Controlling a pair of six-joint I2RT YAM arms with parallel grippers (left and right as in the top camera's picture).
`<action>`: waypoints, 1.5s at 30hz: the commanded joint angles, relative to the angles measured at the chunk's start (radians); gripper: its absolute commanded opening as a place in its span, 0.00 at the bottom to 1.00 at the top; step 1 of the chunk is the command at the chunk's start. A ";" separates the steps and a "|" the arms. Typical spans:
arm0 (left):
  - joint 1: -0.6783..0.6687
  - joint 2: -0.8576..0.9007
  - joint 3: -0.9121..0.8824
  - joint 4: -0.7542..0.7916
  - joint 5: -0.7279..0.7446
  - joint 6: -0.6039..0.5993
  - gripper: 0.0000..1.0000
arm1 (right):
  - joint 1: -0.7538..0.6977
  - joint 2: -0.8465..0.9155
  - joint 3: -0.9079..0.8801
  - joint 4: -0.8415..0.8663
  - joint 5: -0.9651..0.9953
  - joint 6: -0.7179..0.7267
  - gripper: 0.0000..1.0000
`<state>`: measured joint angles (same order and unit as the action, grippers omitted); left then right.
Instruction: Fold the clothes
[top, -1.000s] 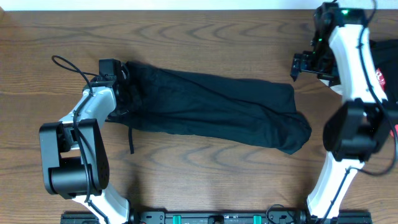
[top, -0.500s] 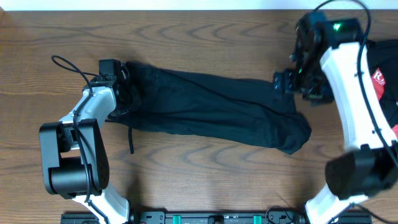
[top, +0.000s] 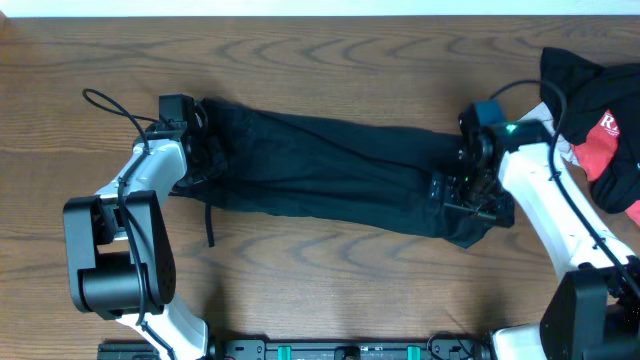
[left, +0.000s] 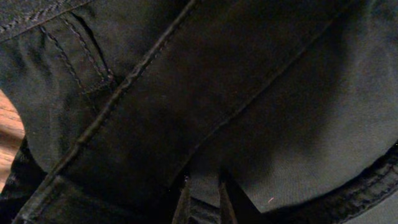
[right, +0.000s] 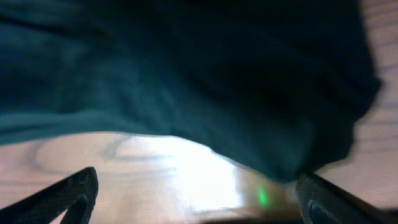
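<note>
- Overhead: the clothes (top: 330, 170) lie flat across mid-desk (top: 320, 60), with the waist at 9 o'clock and the leg ends at 3 o'clock. The drawstring (top: 210, 225) trails toward 6 o'clock off the waist. A black-and-red garment (top: 600, 120) sits apart at the 2 o'clock edge.
- Overhead: the left end effector (top: 205, 150) is on the waist end and the right end effector (top: 455, 190) is over the leg ends. Neither grip is readable from here.
- Left wrist: the left end effector (left: 202, 202) has its fingers nearly together, pinching a fold of the clothes (left: 249, 93) just beside the waistband seam. Only this view shows that.
- Right wrist: the right end effector (right: 198, 177) is spread wide with nothing between the fingers. The hem of the clothes (right: 186, 74) is at 12 o'clock above bare desk (right: 155, 168). The picture is blurred.
- My read of the step: grab the leg end and fold it toward the waist.
- To do it well: come in low at the hem and catch both legs and every layer before closing. Use the left pinch as an anchor, and carry the fold straight toward 9 o'clock so the edges line up.
</note>
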<state>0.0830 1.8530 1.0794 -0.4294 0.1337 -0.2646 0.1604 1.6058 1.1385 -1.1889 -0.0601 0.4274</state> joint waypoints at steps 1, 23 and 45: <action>0.017 0.021 -0.019 -0.003 -0.056 0.009 0.19 | 0.003 -0.008 -0.058 0.054 -0.008 0.047 0.99; 0.017 0.021 -0.019 -0.003 -0.056 0.009 0.18 | -0.023 -0.006 -0.114 0.270 -0.018 0.048 0.40; 0.018 0.021 -0.019 -0.002 -0.056 0.010 0.19 | -0.069 -0.007 0.073 0.301 0.010 0.084 0.01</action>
<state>0.0898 1.8534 1.0794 -0.4255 0.1074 -0.2646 0.1120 1.6054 1.1324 -0.8948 -0.0536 0.4976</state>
